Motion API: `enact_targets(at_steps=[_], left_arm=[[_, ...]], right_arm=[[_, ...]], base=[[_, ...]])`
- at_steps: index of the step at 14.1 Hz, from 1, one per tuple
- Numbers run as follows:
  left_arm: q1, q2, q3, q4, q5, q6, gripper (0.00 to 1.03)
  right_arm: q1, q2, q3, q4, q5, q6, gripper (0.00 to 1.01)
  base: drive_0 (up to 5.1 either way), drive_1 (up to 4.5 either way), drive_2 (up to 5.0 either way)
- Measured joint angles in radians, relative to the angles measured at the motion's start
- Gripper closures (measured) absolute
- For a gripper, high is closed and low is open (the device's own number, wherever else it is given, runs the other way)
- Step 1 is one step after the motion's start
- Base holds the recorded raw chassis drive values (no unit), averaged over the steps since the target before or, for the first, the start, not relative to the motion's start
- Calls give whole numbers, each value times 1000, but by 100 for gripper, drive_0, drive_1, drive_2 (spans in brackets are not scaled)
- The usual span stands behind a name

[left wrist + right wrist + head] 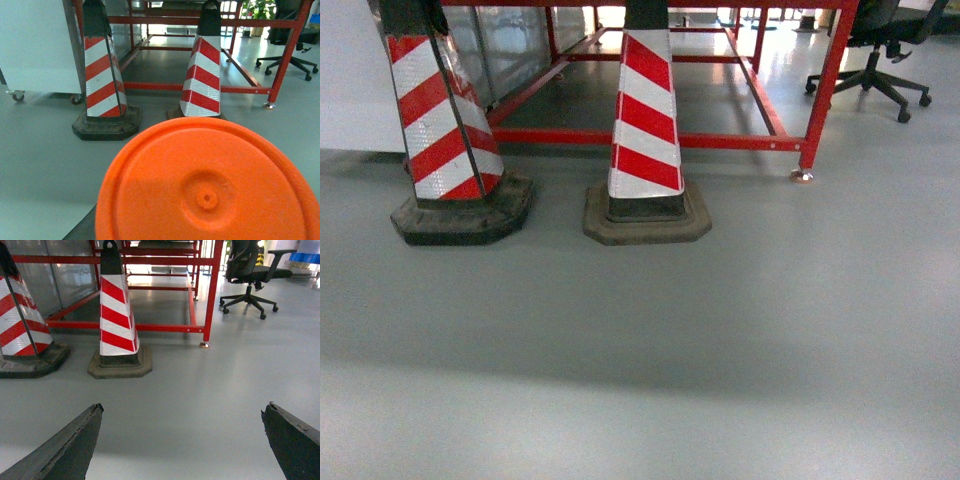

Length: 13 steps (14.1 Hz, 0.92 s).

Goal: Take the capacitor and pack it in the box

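Right gripper (pixel 182 440) spreads its dark fingers wide over grey floor (pixel 200 390); left gripper is part-closed, most likely on the round orange plastic disc (pixel 207 185) filling its view

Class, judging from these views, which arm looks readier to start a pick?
Right, tentatively: the right gripper is open and empty over the floor; an orange disc fills the left wrist view. No box shows.

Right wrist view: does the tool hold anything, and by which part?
Nothing. The right tool is open, with only bare grey floor between its fingers.
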Motion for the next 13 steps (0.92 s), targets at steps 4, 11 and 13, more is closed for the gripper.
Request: enact_targets(at_steps=[4, 11, 13], left_arm=[[0, 0, 0, 0, 1, 0, 60], [0, 0, 0, 3, 1, 0, 60], [0, 0, 0, 2, -1, 0, 60]], right_arm=[[0, 0, 0, 1, 1, 0, 3], [0, 0, 0, 1, 1, 0, 3], [0, 0, 0, 3, 2, 0, 3]], base=[[6, 435, -423], [4, 433, -425], [-2, 427, -431]])
